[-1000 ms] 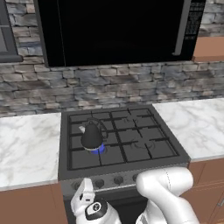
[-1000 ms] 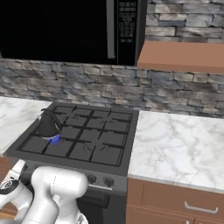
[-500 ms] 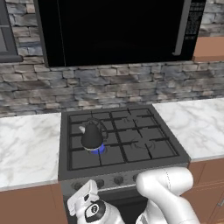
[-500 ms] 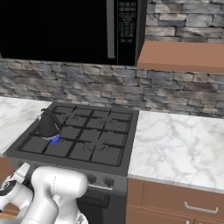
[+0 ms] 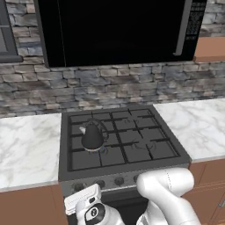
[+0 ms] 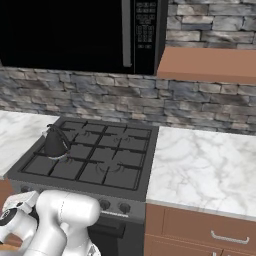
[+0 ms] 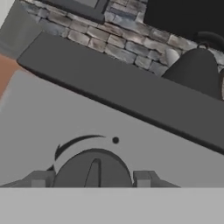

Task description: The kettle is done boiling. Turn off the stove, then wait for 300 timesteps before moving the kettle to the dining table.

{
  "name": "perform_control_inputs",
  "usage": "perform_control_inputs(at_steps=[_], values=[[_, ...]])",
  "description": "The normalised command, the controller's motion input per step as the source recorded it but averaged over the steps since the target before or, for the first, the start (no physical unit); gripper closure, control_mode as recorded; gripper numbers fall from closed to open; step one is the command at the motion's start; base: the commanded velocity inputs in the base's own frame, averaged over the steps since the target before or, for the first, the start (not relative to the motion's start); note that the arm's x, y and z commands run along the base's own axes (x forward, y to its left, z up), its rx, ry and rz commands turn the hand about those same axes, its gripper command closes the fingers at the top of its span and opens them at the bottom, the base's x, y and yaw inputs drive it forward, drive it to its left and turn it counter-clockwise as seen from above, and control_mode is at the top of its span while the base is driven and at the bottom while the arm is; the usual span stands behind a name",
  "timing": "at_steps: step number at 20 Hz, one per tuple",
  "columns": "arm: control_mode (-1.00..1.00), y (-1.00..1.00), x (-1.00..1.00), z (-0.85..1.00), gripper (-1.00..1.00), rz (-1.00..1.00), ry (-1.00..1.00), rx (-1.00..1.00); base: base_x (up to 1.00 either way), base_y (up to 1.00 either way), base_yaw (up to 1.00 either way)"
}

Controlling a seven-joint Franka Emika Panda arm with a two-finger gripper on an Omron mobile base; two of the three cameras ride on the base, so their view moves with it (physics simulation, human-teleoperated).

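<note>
Stone-backed stove (image 5: 123, 145): our gripper (image 7: 92, 178) straddled the knob (image 7: 92, 169), jaws partly open; beyond it, the kettle (image 5: 92, 136) awaited moving, flame apparently out.

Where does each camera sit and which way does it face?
Left base view: behind the arm on its left, looking forward and down at the dark grey gas stove; white arm lower right, gripper at the front knobs.
Right base view: behind on its right, facing the same stove; arm lower left.
Hand view: on the hand, close to a round dark stove knob; finger tips flank it.
All share the small black cone-shaped kettle.
</note>
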Motion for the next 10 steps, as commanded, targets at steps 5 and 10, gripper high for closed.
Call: perform_control_inputs(at_steps=[5, 10], values=[[-1.00, -0.07, -0.04, 0.00, 1.00, -0.02, 0.00, 0.40, 0.00, 0.00, 0.00], [-1.00, -0.11, -0.08, 0.00, 1.00, -0.01, 0.00, 0.43, 0.00, 0.00, 0.00]])
